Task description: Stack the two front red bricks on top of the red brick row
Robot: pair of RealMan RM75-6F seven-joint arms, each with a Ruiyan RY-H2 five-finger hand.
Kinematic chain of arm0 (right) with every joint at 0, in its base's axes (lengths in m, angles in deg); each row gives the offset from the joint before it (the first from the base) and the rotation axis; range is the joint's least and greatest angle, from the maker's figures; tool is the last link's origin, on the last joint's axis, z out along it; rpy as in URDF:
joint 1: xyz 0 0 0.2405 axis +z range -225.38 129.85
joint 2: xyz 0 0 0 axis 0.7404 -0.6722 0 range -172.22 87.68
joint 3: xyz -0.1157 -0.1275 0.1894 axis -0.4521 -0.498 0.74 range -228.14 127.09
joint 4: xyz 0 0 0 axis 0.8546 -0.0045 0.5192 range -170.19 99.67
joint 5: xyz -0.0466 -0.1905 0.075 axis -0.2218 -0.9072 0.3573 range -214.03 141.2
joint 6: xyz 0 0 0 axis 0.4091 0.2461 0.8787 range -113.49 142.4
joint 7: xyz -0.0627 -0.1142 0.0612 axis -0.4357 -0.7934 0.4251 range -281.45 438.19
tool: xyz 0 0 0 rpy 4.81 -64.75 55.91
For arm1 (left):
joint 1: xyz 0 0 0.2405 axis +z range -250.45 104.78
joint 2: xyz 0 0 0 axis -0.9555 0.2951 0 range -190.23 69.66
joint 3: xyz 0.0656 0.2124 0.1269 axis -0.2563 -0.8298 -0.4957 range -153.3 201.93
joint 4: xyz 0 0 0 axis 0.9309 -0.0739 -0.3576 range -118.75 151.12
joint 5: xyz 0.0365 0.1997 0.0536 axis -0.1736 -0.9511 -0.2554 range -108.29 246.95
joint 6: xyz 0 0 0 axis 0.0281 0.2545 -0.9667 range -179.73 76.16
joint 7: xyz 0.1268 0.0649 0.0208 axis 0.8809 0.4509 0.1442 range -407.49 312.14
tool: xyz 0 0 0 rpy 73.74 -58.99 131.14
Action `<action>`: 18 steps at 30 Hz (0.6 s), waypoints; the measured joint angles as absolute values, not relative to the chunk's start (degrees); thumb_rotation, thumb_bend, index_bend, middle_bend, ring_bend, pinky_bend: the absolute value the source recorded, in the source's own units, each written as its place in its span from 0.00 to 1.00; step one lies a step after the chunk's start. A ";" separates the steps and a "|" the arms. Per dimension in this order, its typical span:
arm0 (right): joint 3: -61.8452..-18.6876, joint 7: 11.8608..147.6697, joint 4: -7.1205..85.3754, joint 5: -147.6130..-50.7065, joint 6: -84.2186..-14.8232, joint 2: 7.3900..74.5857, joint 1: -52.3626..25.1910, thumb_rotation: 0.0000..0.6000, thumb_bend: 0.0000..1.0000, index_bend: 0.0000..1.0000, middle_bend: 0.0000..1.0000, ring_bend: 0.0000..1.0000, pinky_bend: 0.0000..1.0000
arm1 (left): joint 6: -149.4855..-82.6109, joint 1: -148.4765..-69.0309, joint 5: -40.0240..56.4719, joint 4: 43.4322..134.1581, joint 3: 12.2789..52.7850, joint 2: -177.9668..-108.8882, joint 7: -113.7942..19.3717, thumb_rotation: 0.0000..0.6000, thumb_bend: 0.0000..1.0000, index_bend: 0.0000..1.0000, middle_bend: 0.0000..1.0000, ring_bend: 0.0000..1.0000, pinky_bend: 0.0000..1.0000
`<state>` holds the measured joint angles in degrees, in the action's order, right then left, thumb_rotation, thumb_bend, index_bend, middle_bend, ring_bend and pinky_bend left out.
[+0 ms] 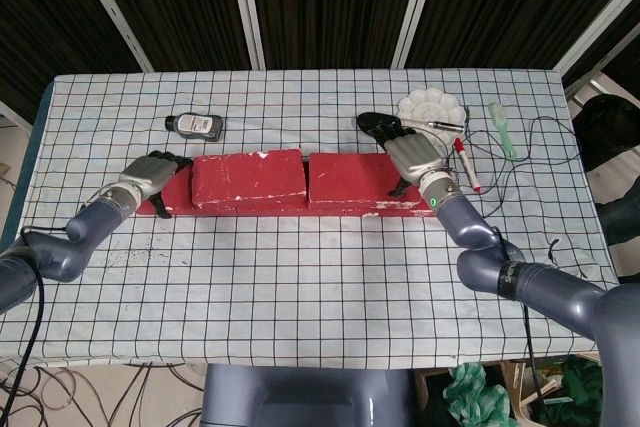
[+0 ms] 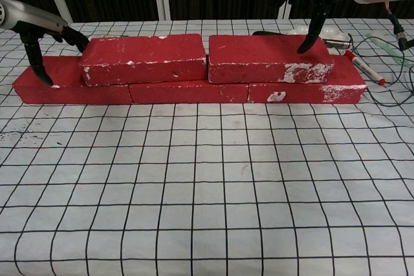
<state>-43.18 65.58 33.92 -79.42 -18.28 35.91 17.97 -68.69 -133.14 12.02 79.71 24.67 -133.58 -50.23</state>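
The red brick row (image 1: 410,209) (image 2: 187,92) lies across the middle of the table. Two red bricks sit on top of it end to end, the left one (image 1: 248,179) (image 2: 145,58) and the right one (image 1: 350,179) (image 2: 268,57). My left hand (image 1: 152,175) (image 2: 45,37) hovers over the row's bare left end with its fingers spread, one fingertip close to the left top brick's end and holding nothing. My right hand (image 1: 412,155) (image 2: 310,1) is above the right top brick's right end, fingers apart, one fingertip just above its top face.
A small dark bottle (image 1: 195,125) lies behind the row at the left. A white paint palette (image 1: 432,107), a red marker (image 1: 466,165) (image 2: 363,67), a pale green tool (image 1: 503,127) and a thin black cable (image 1: 545,162) crowd the back right.
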 measured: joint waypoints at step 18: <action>-42.87 65.63 33.70 -79.55 -17.95 35.47 17.46 1.00 0.01 0.00 0.02 0.00 0.12 | -68.64 -133.89 12.47 78.26 25.34 -135.22 -50.09 1.00 0.02 0.07 0.09 0.00 0.01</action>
